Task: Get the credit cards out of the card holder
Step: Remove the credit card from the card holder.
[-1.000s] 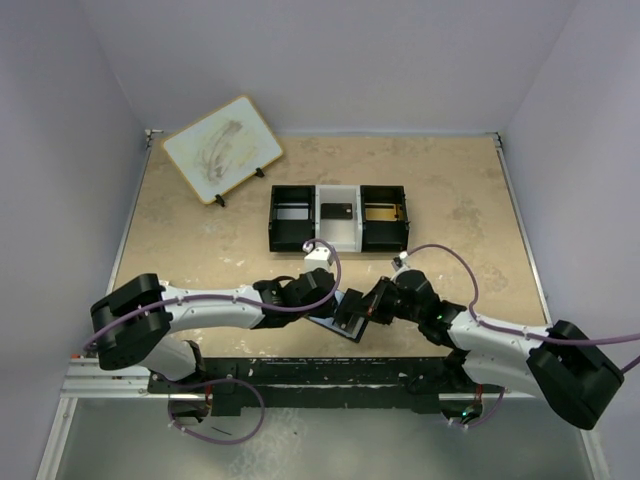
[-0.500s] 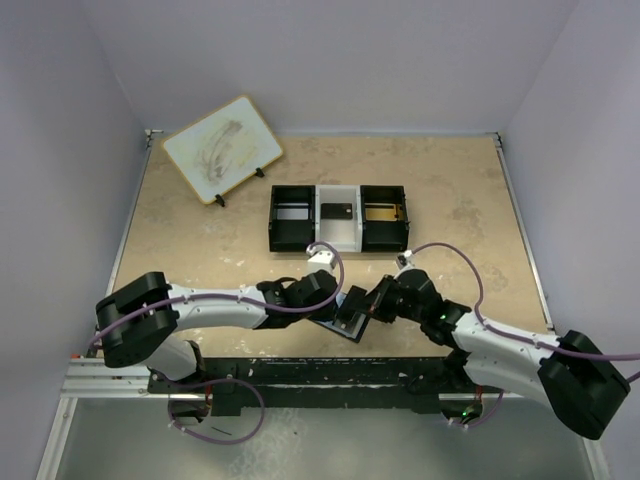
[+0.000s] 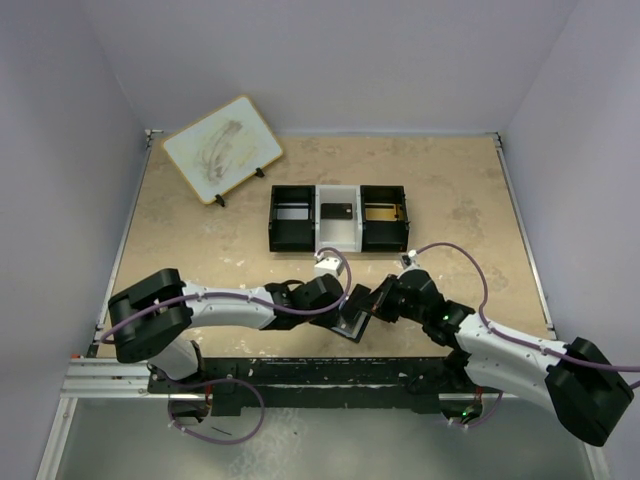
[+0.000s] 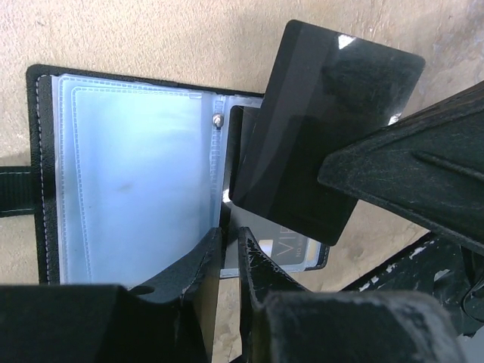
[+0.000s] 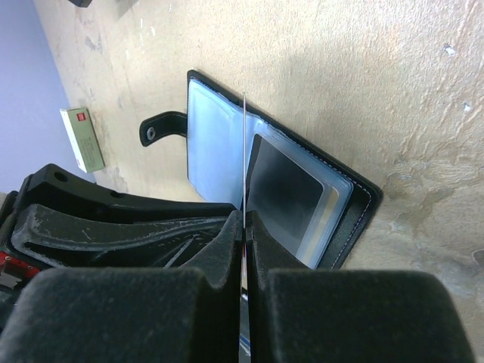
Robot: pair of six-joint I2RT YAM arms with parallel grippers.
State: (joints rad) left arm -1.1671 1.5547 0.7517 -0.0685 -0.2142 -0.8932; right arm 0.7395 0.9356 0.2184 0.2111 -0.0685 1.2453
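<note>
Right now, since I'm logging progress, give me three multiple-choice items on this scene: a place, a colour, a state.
1. The card holder lies: A in a tray; B on the table's near part; C on a board.
2. Its inside is: A red; B yellow; C pale blue.
3. The right gripper is: A shut on a dark card; B open; C out of view.
Answers: B, it lies open on bare tabletop; C, the left wrist view shows pale blue plastic; A, the card sits edge-on between its fingers.
</note>
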